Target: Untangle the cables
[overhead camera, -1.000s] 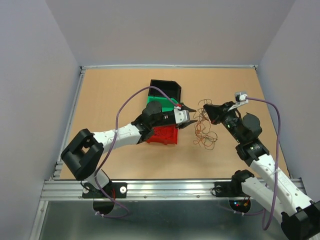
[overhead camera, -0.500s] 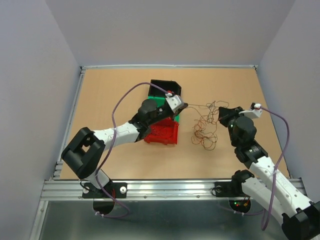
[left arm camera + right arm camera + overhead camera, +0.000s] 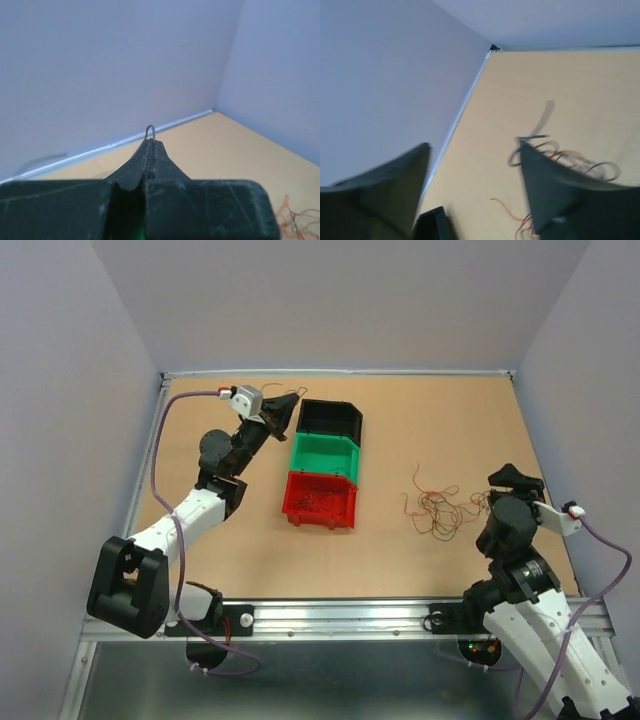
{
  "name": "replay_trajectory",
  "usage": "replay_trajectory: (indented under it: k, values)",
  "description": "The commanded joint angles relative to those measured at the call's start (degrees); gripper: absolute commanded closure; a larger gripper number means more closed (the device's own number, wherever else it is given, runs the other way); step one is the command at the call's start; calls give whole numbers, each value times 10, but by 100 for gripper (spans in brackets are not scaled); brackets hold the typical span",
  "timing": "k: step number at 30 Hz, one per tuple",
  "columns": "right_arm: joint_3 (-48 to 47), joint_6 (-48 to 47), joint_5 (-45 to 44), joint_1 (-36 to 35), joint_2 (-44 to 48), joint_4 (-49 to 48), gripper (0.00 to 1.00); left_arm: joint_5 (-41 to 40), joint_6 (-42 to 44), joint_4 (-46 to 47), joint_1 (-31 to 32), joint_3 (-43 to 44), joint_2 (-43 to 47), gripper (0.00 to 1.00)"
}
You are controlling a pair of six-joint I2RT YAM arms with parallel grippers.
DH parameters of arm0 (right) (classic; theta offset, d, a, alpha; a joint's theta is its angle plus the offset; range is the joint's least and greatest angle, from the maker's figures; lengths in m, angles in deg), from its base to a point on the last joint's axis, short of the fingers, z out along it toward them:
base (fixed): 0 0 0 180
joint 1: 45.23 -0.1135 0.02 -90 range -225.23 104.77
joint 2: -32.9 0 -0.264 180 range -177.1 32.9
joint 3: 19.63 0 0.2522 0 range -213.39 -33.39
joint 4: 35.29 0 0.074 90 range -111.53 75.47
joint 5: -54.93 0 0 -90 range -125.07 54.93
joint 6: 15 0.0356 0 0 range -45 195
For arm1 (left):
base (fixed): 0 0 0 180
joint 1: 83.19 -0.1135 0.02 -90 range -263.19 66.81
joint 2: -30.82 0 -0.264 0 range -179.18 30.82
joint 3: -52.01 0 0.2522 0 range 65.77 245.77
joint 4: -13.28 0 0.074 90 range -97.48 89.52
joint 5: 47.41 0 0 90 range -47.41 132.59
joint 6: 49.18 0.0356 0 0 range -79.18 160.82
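The cables (image 3: 440, 508) lie as a loose clump of thin red, brown and black wires on the table, right of the bins. My left gripper (image 3: 283, 408) is raised at the far left, beside the black bin, shut on one thin dark cable. In the left wrist view that cable's loop (image 3: 150, 131) pokes out above the closed left gripper (image 3: 150, 142). My right gripper (image 3: 508, 478) stands open just right of the clump. In the right wrist view wires (image 3: 560, 155) curl by the right finger of the open gripper (image 3: 475, 150), with nothing between the fingers.
Three bins stand in a row mid-table: black (image 3: 332, 420) farthest, green (image 3: 323, 455), and red (image 3: 320, 498) with several thin wires inside. A black bin corner (image 3: 432, 222) shows in the right wrist view. Grey walls close in the table on three sides.
My left gripper shut on one cable and swung from over the bins to the far left. My right gripper opened, let go of the clump and drew back to the right.
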Motion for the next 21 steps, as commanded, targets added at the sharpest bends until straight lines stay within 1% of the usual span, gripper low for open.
replay_trajectory:
  k: [1,2,4,5,6,7,10,16,21]
  values:
    - [-16,0,-16,1,4,18,13,129,1,28,14,25,-1,100]
    - [-25,-38,0,1,-23,8,0,130,9,18,24,28,6,100]
    - [-61,-84,45,1,-55,6,0,125,40,-16,31,39,16,100]
    - [-70,-97,58,1,-87,5,0,126,48,-30,32,44,24,100]
    - [-82,-105,86,1,-99,4,0,136,54,-58,34,54,29,100]
    - [-85,-123,103,1,-119,-8,0,142,73,-75,34,61,33,100]
    - [-80,-150,155,0,-136,-39,0,157,103,-127,38,79,64,100]
    - [-53,-199,230,0,-120,-99,0,177,145,-133,55,64,92,100]
    - [-37,-213,251,1,-103,-122,0,170,154,-132,61,66,62,100]
